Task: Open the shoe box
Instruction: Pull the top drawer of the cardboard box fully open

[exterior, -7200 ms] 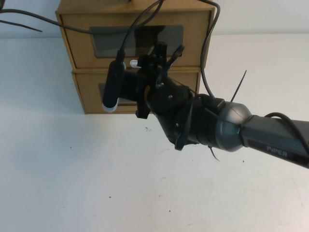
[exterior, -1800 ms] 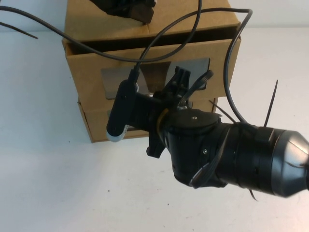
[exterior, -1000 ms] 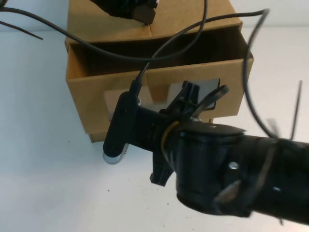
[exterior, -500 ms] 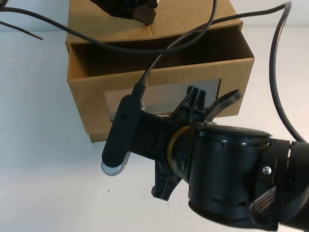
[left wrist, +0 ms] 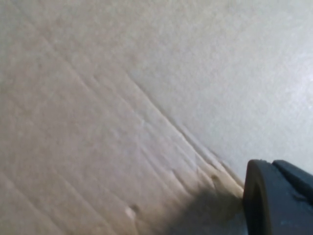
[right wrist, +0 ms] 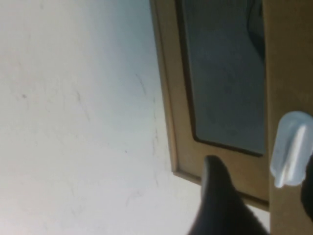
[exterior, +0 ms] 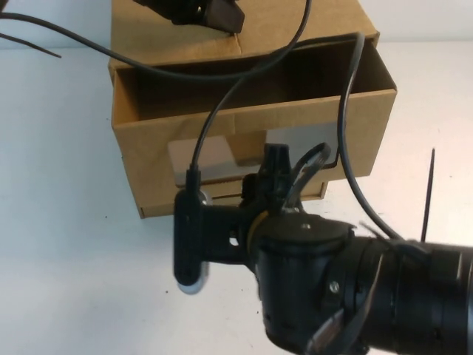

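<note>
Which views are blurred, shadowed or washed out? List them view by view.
High view: the right arm's black wrist looms soft near the lens, right pincer at the brown cardboard shoe box front; left pincer atop the box. Left wrist view: soft cardboard close-up, one corner shadowed. Right wrist view: white table washed out, white pull tab blurred.

White table (exterior: pixel 66 281): matte surface with faint scuffs. Lower cardboard box (right wrist: pixel 168 98): stands on the table, its front bearing a grey window (right wrist: pixel 220 73).
</note>
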Available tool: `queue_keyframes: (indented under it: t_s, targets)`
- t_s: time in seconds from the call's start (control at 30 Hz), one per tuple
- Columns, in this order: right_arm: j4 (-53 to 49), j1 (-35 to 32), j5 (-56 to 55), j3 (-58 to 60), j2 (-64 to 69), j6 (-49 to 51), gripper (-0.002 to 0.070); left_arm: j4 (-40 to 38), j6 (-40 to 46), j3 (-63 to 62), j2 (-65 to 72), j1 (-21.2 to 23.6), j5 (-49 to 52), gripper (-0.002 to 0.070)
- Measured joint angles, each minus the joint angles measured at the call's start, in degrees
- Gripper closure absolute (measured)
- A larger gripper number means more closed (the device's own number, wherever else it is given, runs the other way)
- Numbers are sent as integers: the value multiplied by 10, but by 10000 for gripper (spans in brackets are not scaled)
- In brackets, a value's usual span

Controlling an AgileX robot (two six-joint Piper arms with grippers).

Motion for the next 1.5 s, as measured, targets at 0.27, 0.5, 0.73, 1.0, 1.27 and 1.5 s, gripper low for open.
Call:
queue_keyframes:
  t_s: [0.27, 0.5, 0.73, 1.0, 1.27, 1.5]
  targets:
    - [-61, -23, 0, 47, -3, 26, 346, -78, -2, 3, 8, 29, 8, 680]
    - [-73, -36, -20, 47, -8, 54, 384, -88, -9, 6, 8, 33, 8, 680]
    - [-85, -45, -62, 48, -9, 85, 393, -89, -10, 6, 8, 34, 7, 680]
    - [-75, -52, -76, 48, -11, 110, 393, -90, -10, 6, 8, 34, 5, 680]
    - [-53, -55, -79, 48, -12, 108, 393, -90, -10, 6, 8, 34, 5, 680]
    - [-79, -55, -80, 48, -6, 121, 440, -90, -9, 6, 8, 34, 5, 680]
